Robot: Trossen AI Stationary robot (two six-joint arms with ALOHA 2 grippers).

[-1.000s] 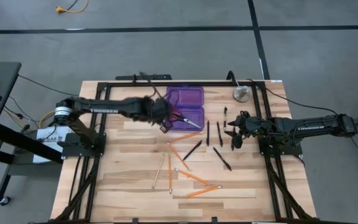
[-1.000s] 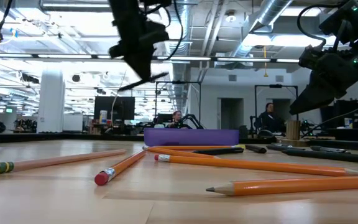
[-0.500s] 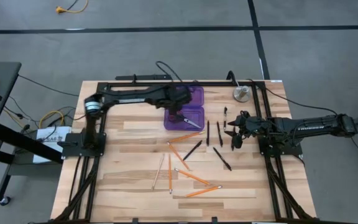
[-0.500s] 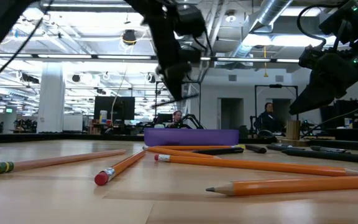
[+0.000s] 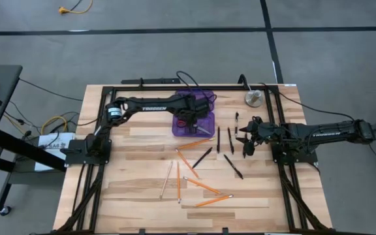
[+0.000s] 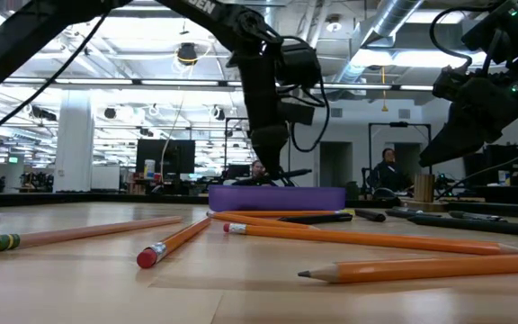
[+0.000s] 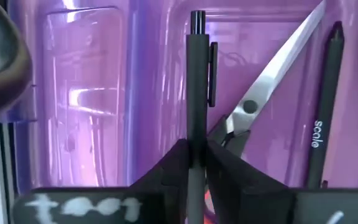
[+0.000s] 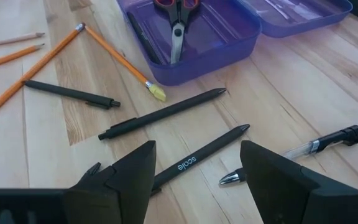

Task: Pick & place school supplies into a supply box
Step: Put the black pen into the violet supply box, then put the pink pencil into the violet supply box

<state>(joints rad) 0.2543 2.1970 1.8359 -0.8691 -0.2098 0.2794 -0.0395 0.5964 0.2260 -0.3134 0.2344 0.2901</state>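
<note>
The purple supply box (image 5: 194, 98) lies open near the table's far edge, lid and tray side by side. Red-handled scissors (image 7: 272, 81) and a black pen (image 7: 325, 112) lie in the tray. My left gripper (image 5: 191, 117) hangs over the tray, shut on another black pen (image 7: 197, 74). In the low view this gripper (image 6: 272, 171) stands just above the box (image 6: 277, 198). My right gripper (image 5: 247, 140) waits open above the table to the right of the box, over loose black pens (image 8: 166, 115). Orange pencils (image 5: 201, 186) and one pale pencil (image 5: 168, 179) lie nearer. My left gripper pinches the black pen's barrel (image 7: 197, 140) between its two fingers (image 7: 166, 174), below the clip. The fingers come from above, pointing down. The pen's clip end (image 7: 197, 18) sticks out ahead over the tray. The pen (image 6: 290, 174) lies roughly level, just above the box's rim.
A round silver disc (image 5: 253, 98) sits at the far right corner. An orange pencil (image 8: 120, 56) lies against the tray's near wall. A clear-barrelled pen (image 8: 303, 149) and several black pens (image 5: 230, 140) are spread between the box and my right gripper.
My left gripper, shut on the black pen throughout, has swung from the box's left side toward the right and far edge until it is over the tray. It has come down toward the box. The pen has gone from slanted to nearly level.
</note>
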